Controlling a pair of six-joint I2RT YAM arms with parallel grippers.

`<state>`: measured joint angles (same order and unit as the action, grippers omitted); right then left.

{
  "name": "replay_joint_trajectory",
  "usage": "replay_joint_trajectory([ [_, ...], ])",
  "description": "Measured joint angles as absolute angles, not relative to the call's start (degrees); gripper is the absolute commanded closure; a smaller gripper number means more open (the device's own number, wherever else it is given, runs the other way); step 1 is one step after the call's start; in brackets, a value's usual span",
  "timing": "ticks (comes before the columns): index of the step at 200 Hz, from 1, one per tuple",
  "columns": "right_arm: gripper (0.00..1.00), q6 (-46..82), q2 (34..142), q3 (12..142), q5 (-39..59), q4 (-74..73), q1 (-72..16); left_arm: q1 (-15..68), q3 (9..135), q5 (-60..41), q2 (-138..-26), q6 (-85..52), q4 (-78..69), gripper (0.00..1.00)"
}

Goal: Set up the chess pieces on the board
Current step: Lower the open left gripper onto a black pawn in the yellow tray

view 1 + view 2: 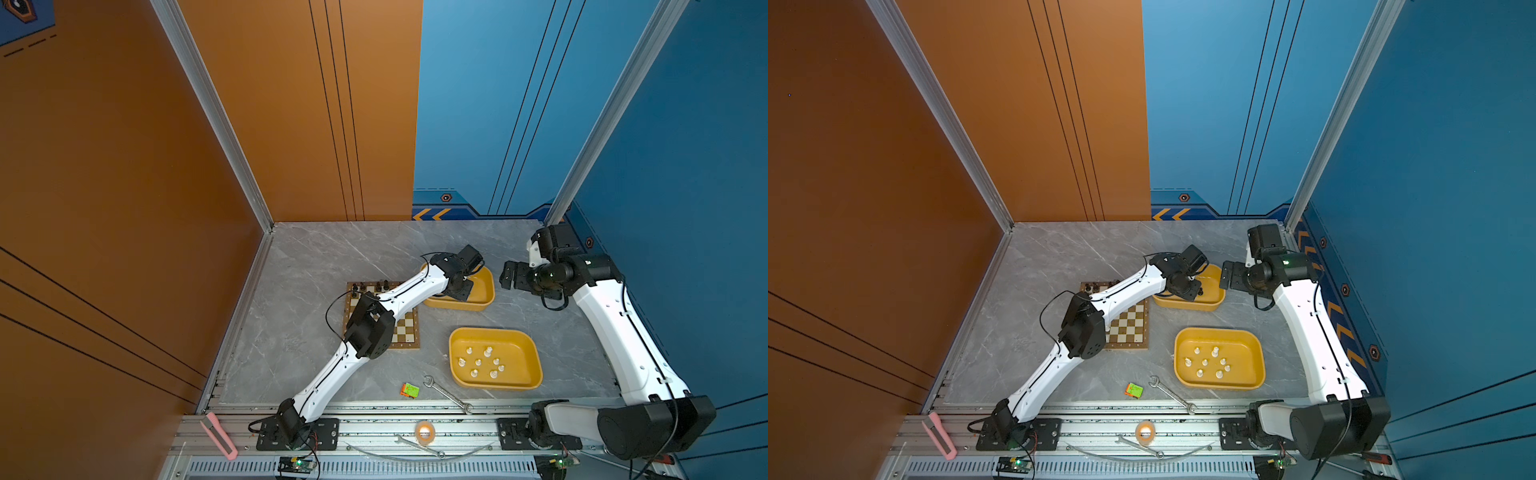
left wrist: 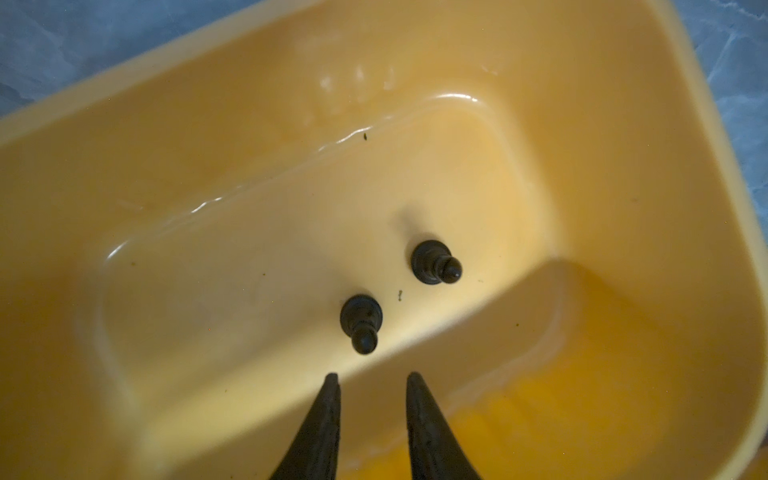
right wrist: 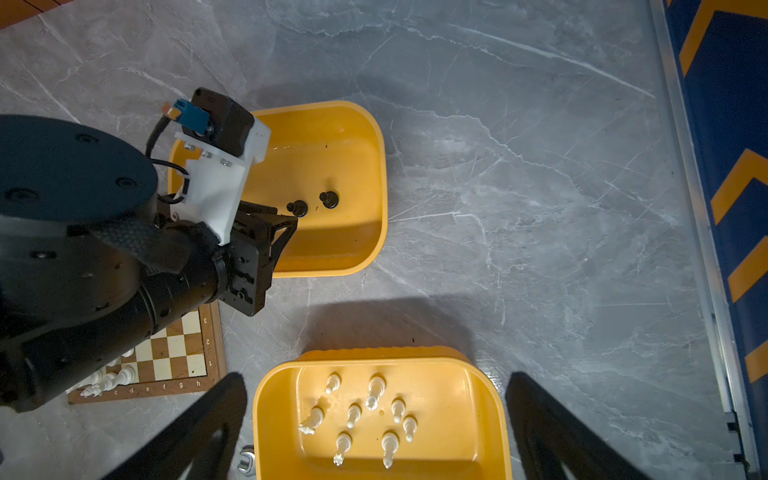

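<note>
Grey marble table, few bits on it.
Board; far tray & near tray to its rt; wrench, green block in front.

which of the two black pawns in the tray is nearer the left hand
The black pawn just ahead of the left hand; the other pawn stands farther off.

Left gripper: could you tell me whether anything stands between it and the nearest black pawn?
Nothing visible does. The left gripper hangs just short of that pawn, only bare tray floor between; the other pawn stands aside.
</note>
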<state>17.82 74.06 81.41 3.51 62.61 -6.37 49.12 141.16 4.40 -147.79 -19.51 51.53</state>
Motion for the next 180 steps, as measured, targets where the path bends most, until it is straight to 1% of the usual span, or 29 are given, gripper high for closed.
replay_joint_trajectory([
  [180,0.00,17.80,73.60,81.34,3.51,62.61,-5.06,47.57,145.12,2.24,-150.89,-18.85,51.11,0.73],
])
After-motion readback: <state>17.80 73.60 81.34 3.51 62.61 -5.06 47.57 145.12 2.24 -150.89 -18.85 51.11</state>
